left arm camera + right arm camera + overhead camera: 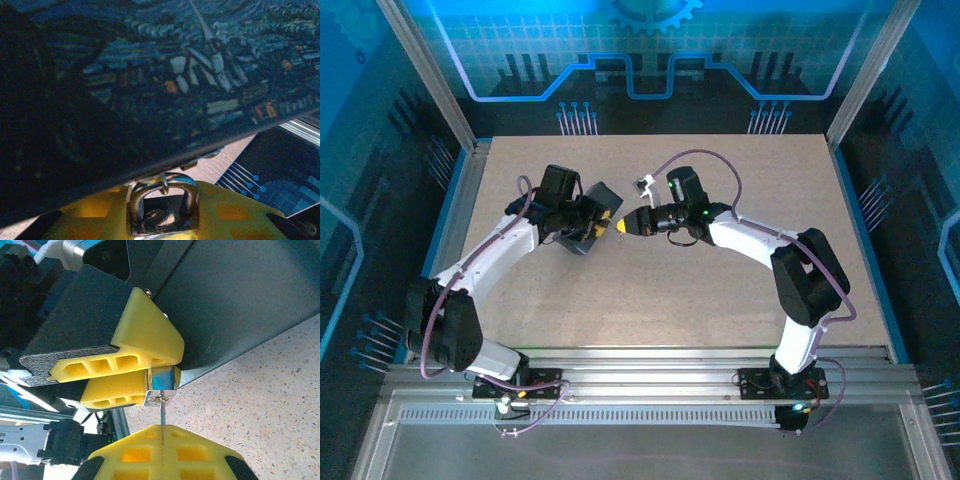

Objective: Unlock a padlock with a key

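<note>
The tiny silvery padlock (162, 217) sits pinched between the yellow fingers (90, 212) of my left gripper (165, 205), its shackle through a ring under the dark blue swirl-patterned box (150, 75). In the right wrist view the padlock (164, 381) shows its underside, held by the left gripper's fingers (130, 360). My right gripper (163, 432) is shut on the key (162, 412), whose thin blade reaches up into the padlock's bottom. In the top view the left gripper (610, 216) and right gripper (623, 227) meet tip to tip beside the box (585, 238).
The speckled beige table (720, 300) stretches out around both arms. Aluminium rails (650, 375) run along the near edge, and slanted metal posts (430, 70) stand at the back corners. Blue printed walls enclose the cell.
</note>
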Controlling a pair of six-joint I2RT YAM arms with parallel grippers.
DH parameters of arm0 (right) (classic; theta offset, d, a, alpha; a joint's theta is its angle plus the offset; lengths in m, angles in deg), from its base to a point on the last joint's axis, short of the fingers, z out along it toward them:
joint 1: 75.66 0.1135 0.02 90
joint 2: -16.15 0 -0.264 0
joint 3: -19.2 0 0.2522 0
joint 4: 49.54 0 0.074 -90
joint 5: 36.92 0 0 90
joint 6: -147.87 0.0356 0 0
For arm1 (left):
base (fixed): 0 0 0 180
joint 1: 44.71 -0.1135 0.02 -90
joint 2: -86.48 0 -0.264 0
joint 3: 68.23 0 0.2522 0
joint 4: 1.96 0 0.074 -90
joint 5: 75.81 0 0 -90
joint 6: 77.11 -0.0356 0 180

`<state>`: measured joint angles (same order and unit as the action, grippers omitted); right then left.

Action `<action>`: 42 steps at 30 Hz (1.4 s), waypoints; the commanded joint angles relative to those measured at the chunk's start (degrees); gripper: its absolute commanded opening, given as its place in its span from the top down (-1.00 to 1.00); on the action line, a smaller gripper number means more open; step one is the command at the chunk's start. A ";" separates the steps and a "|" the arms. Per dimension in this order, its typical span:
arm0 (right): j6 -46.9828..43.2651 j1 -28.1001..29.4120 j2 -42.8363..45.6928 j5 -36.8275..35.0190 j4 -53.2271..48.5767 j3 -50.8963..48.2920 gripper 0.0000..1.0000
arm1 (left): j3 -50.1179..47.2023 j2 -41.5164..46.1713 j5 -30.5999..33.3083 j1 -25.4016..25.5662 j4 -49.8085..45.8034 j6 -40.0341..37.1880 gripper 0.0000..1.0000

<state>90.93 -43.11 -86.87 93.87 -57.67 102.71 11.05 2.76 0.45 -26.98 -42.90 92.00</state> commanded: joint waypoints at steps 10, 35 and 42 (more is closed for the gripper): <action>0.16 0.13 1.38 0.94 2.84 -0.59 1.00 | 1.54 2.08 -0.89 -0.05 0.80 -1.46 1.00; 0.29 0.21 0.86 0.14 2.97 0.71 1.00 | 1.79 2.16 -1.29 0.10 0.89 -1.02 1.00; 0.64 0.66 -0.44 0.42 3.64 1.92 1.00 | 2.24 2.25 -1.29 0.10 0.46 -1.31 1.00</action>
<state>91.17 -43.06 -86.63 93.83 -55.75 102.56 11.05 2.76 0.23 -26.98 -42.90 92.02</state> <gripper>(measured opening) 0.047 0.305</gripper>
